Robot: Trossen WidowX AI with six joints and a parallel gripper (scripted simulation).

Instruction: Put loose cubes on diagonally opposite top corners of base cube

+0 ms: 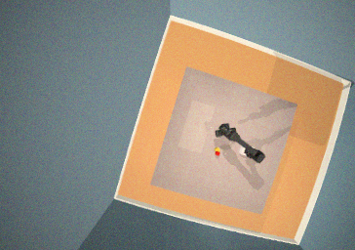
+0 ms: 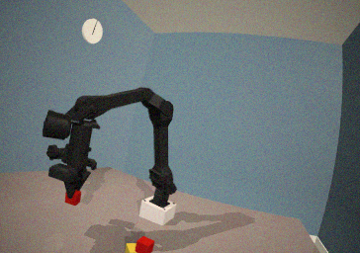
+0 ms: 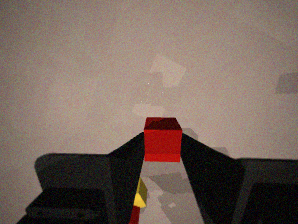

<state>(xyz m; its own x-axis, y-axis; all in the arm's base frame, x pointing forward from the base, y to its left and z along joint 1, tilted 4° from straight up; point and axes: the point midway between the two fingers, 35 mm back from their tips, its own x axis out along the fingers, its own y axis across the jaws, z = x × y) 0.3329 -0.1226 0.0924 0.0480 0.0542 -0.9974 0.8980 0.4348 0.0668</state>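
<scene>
My gripper (image 2: 72, 195) (image 3: 161, 136) is shut on a red cube (image 2: 73, 199) (image 3: 162, 146). It holds this cube above the table, level as far as I can see, with the fingers on two opposite sides. The yellow base cube (image 1: 217, 149) (image 2: 131, 248) (image 3: 141, 193) stands apart from the gripper, at the bottom edge of the exterior view. The other red cube (image 1: 217, 153) (image 2: 144, 244) (image 3: 134, 216) overlaps it and looks raised, as if resting on one of its corners. The contact between them is hidden. In the wrist view the held cube is in front of both.
The arm's white mount (image 1: 242, 150) (image 2: 157, 211) stands on the grey table (image 1: 180, 170), behind the base cube in the exterior view. A pale rectangle (image 1: 196, 126) lies on the table to the left of the arm in the top view. Arm shadows cross the table.
</scene>
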